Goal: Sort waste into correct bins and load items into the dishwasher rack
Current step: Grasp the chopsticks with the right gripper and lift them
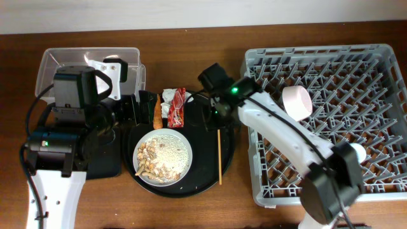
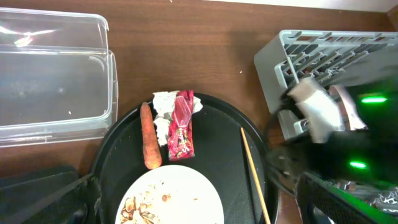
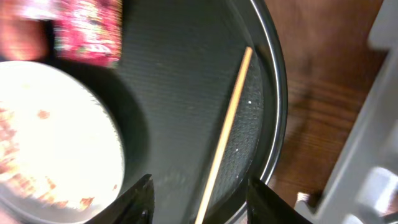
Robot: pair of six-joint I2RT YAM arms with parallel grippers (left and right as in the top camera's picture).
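Our right gripper (image 3: 202, 208) hovers over the chopstick (image 3: 227, 137) on the round black tray (image 3: 273, 93), fingers spread and empty. Our left gripper (image 1: 137, 107), near the carrot (image 2: 149, 137), is also wide open, holding nothing.

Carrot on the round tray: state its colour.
The carrot is orange, clearest in the left wrist view.

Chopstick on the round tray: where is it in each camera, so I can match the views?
Overhead: the chopstick lies vertical in frame, near the right rim of the round black tray.
Left wrist: the chopstick is right of centre, slanting down to the bottom edge.
Right wrist: the chopstick is central and diagonal, running down between the fingers of the right gripper.
Shared landmark: the red wrapper, up-left of it everywhere.
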